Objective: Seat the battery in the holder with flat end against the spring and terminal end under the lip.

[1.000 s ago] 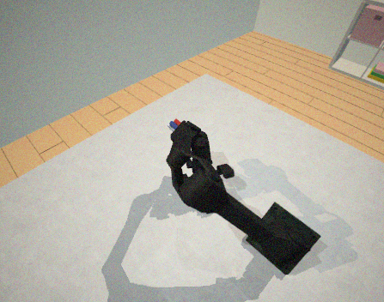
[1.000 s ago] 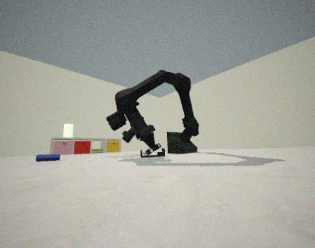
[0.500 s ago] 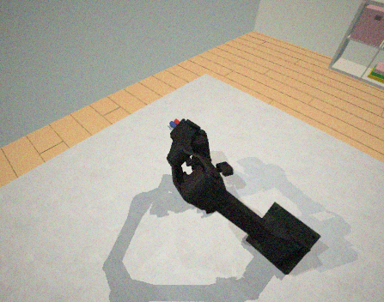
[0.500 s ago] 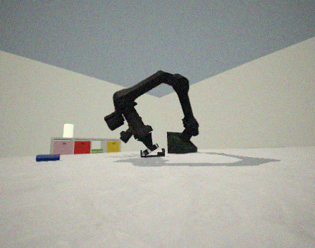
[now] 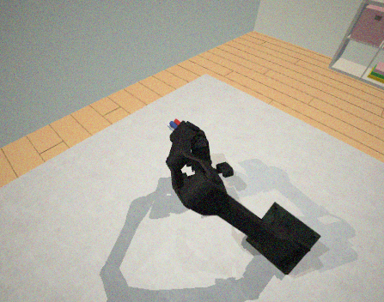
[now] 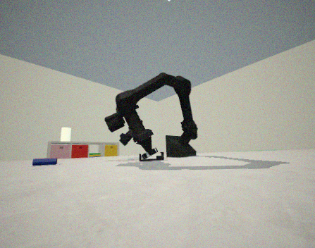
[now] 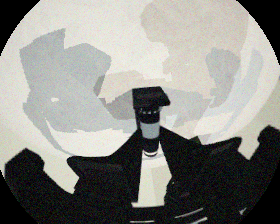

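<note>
Battery [image 6: 149, 153] was clamped tight in the jaws of the gripper [image 6: 149, 152], tilted, with its low end down inside the black holder [image 6: 151, 157] on the rug [image 6: 168, 197]. From the side view it clearly wasn't lying flat: one end sat higher than the other, and the arm [image 6: 161, 84] was leaning over it at an angle. The wrist view showed the battery [image 7: 149, 137] pointing away from the camera toward the dark end wall of the holder [image 7: 151, 99], though whether that end was touching the wall or tucked under the lip was too small to tell. In the top view the arm hid nearly all of it. So this looked like the seating step, partway in. Next move would probably need a gentle lowering of the raised end until it sat level, no shoving against the lip, and only then letting go and backing straight off.
</note>
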{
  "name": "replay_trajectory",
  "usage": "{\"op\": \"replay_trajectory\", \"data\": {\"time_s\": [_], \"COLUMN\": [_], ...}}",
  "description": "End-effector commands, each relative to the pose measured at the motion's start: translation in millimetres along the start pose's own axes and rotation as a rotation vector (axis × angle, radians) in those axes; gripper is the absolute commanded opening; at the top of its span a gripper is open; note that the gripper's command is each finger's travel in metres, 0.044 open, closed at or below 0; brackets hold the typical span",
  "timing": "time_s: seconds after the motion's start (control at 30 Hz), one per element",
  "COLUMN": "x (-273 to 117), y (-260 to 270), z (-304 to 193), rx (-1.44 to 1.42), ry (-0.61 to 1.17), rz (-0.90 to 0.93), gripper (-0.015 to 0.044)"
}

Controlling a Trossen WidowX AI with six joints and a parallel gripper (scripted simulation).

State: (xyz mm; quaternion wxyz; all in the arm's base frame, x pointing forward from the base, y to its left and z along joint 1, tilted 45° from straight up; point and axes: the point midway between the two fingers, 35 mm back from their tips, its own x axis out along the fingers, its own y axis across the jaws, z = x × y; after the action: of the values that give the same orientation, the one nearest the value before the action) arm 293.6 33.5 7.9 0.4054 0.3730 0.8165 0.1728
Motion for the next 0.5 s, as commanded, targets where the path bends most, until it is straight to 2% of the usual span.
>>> {"op": "replay_trajectory", "data": {"time_s": [0.0,0.47], "x": [1.3,4.5], "y": [-0.8,-1.0], "z": [1.9,0.5], "rx": [0.002,0.008], "ry": [-0.029,-0.098], "rz": [-0.006,-0.019], "gripper": [0.0067,0.0067]}}
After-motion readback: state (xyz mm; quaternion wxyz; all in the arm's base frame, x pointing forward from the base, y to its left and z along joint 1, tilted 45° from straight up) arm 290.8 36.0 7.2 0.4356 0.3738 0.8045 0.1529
